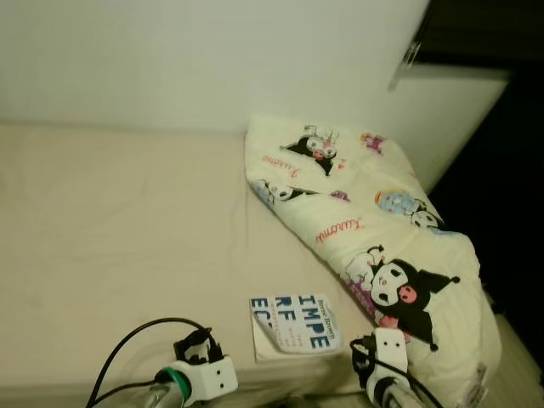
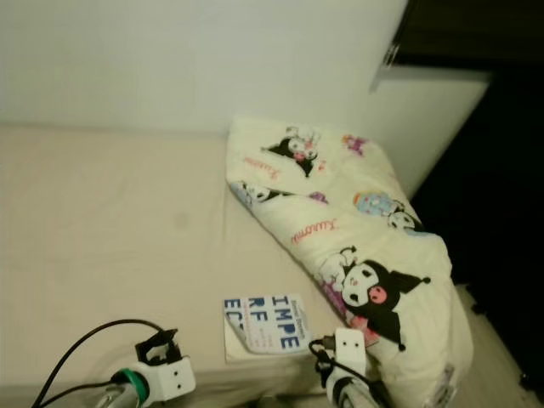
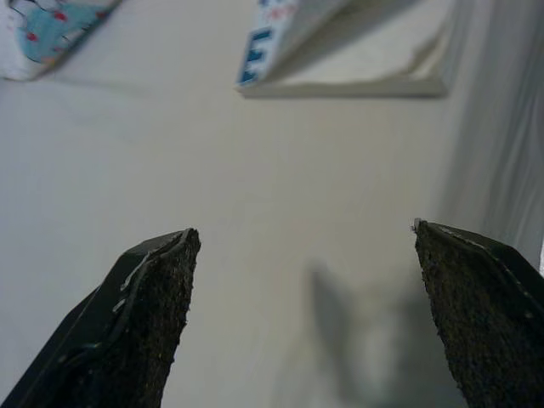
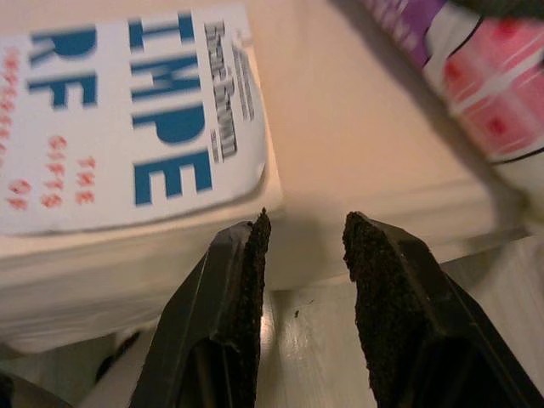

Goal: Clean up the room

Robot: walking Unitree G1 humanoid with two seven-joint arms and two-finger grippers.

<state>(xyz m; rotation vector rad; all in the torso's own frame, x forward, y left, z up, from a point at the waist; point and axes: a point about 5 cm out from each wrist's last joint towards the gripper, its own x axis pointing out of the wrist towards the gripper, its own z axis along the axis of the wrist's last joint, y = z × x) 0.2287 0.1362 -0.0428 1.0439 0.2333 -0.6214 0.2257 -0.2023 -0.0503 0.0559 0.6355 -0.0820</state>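
Observation:
A white paperback book (image 1: 293, 327) with blue letters lies near the bed's front edge, its cover corner curled up. To its right lies a folded cream blanket (image 1: 374, 229) printed with cartoon characters, running from the wall to the bed's right corner. My left gripper (image 1: 197, 357) hovers low over the sheet left of the book; in the left wrist view its fingers (image 3: 153, 280) stand wide apart with nothing between. My right gripper (image 1: 374, 348) is at the bed's edge between book and blanket. The right wrist view has its fingers (image 4: 242, 255) narrowly parted just below the book's corner (image 4: 127, 127), holding nothing.
The beige bed sheet (image 1: 119, 238) spreads wide and bare to the left. A white wall (image 1: 212, 59) backs the bed. A dark opening (image 1: 510, 170) lies to the right, with a strip of pale floor (image 1: 523, 357) beside the bed.

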